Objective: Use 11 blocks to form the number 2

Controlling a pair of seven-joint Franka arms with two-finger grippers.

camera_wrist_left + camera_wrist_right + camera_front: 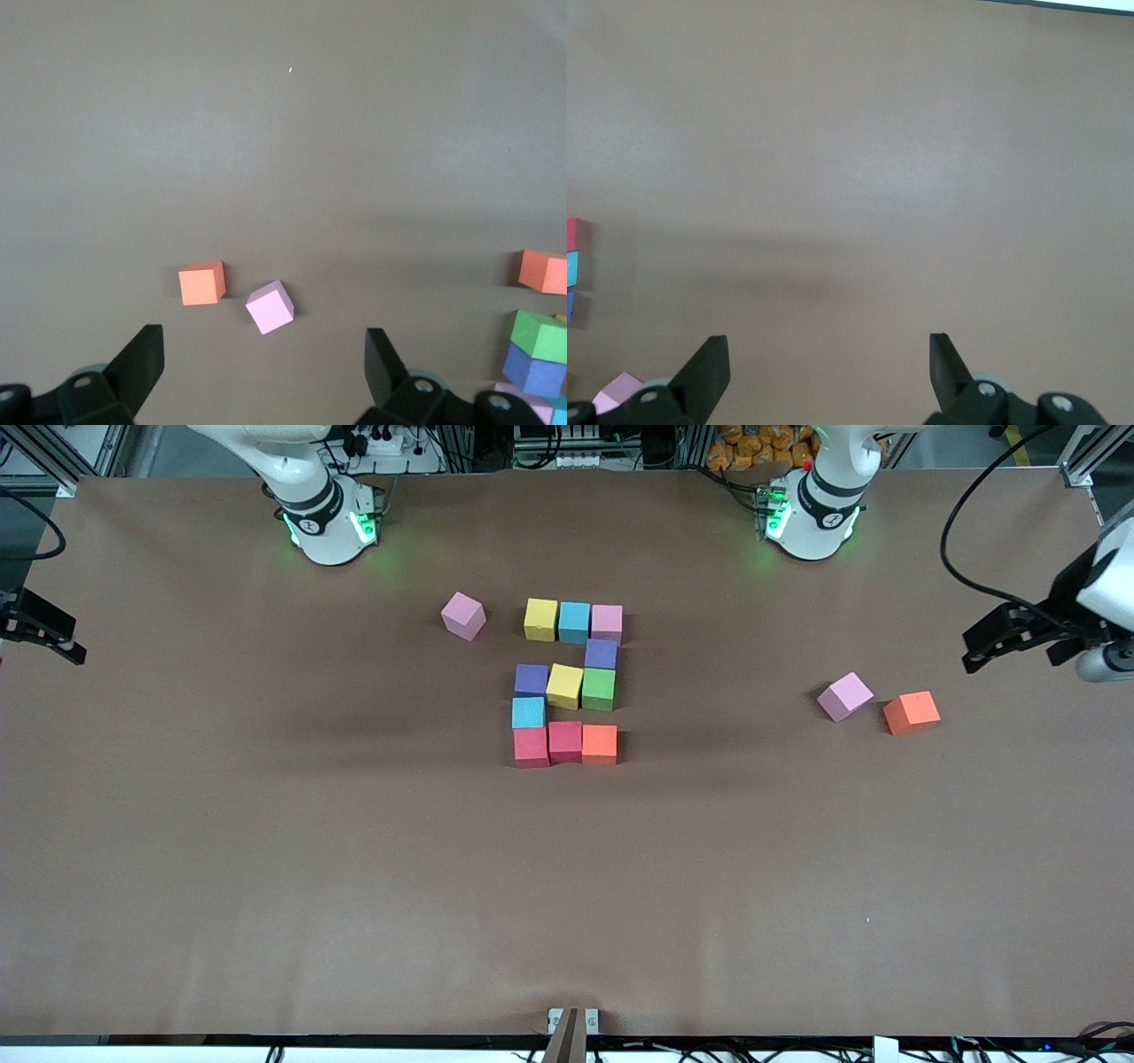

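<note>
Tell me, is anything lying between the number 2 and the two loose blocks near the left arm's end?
No. Between the number 2, loose pink block and orange block, the front view shows bare table.

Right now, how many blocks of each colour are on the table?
Pink blocks: 3
Yellow blocks: 2
Sky blue blocks: 2
Purple blocks: 2
Green block: 1
Red blocks: 2
Orange blocks: 2
Total: 14

Even overhead light, soft shadows, wrist views perhaps slightly hazy
</note>
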